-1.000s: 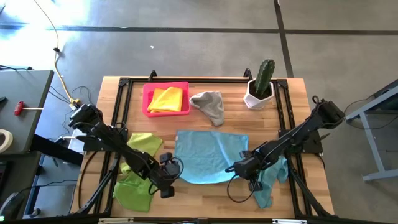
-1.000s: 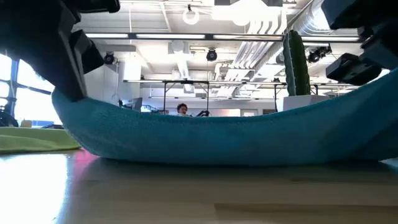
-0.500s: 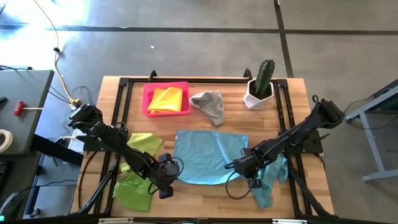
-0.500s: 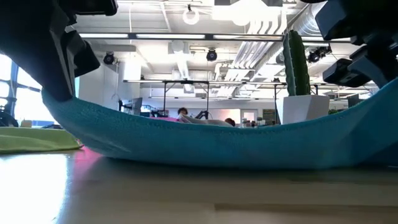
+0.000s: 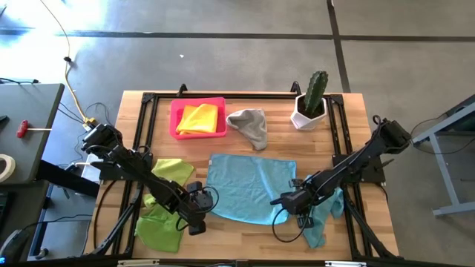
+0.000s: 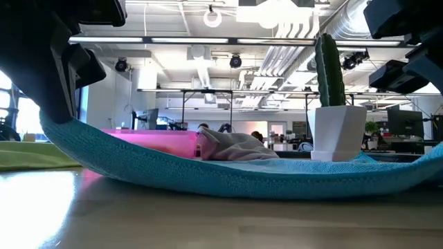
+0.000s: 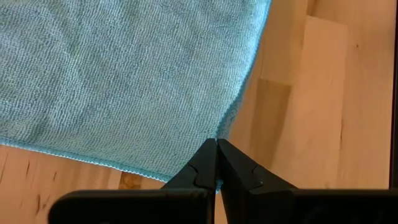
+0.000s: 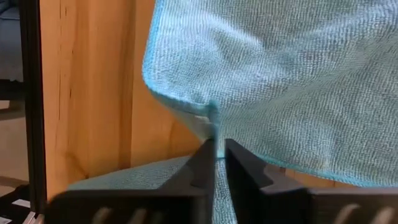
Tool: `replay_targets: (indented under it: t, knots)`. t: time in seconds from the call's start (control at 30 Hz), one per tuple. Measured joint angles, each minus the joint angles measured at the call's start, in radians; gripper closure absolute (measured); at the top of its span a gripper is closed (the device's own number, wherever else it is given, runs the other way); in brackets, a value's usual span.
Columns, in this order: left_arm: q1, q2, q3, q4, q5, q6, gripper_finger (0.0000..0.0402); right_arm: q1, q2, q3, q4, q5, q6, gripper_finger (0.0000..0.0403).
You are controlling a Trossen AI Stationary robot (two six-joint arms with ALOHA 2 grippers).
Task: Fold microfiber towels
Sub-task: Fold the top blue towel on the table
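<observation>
A light blue towel (image 5: 249,185) lies spread at the table's middle, its near edge raised at both ends. In the low view the towel (image 6: 228,183) sags between the grippers. My left gripper (image 5: 204,200) is shut on its near left corner. My right gripper (image 5: 284,202) is shut on its near right corner. A second light blue towel (image 5: 324,215) lies crumpled at the near right. A lime towel (image 5: 171,172) and a green towel (image 5: 158,228) lie at the left. A yellow towel (image 5: 199,119) lies in the pink tray (image 5: 175,119), and a grey towel (image 5: 251,126) lies beside it. My left gripper pinches the towel's near left corner (image 7: 225,121) between its two fingers, at its very point. The corner is held above the table, and the cloth slopes down from it to the table. My right gripper pinches the near right corner (image 8: 208,118) between its two fingers, where the hem is bunched into a small fold. That corner is also held above the table, and the edge between the two corners hangs slack.
A cactus in a white pot (image 5: 310,104) stands at the far right. A black frame (image 5: 141,133) runs along the table's sides. Bare wood (image 5: 245,237) shows along the near edge, in front of the towel.
In the low view the towel's near edge has sunk lower between the two grippers, so the pink tray and the grey towel now show behind it. Both grippers have stayed shut on their corners.
</observation>
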Motion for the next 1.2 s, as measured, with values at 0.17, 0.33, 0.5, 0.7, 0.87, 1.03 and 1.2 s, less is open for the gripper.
replay_targets:
  t: [0.17,0.33,0.5,0.7,0.87,1.03,1.2]
  knots:
    - [0.0,0.0,0.0,0.0,0.0,-0.008,0.0401,0.001,0.0,0.0,0.0,-0.012,0.043,0.0379]
    - [0.0,0.0,0.0,0.0,0.0,-0.008,0.0401,0.001,0.0,0.0,-0.011,-0.029,0.082,0.0304]
    - [0.0,0.0,0.0,0.001,0.0,-0.009,0.0401,0.024,0.01,0.0,0.082,-0.045,0.137,0.0245]
    - [0.0,0.0,0.0,0.001,0.0,-0.003,0.0401,0.133,0.085,0.001,0.165,0.073,0.105,0.0232]
    - [0.001,0.0,0.0,0.001,0.018,0.008,0.0401,0.19,0.146,0.001,0.194,0.136,0.19,0.0235]
    - [0.001,0.0,0.0,0.002,0.019,0.008,0.0401,0.234,0.189,0.001,0.277,0.167,0.194,0.0235]
    - [0.001,0.0,0.0,0.01,0.02,0.008,0.0401,0.257,0.202,0.001,0.278,0.247,0.236,0.0236]
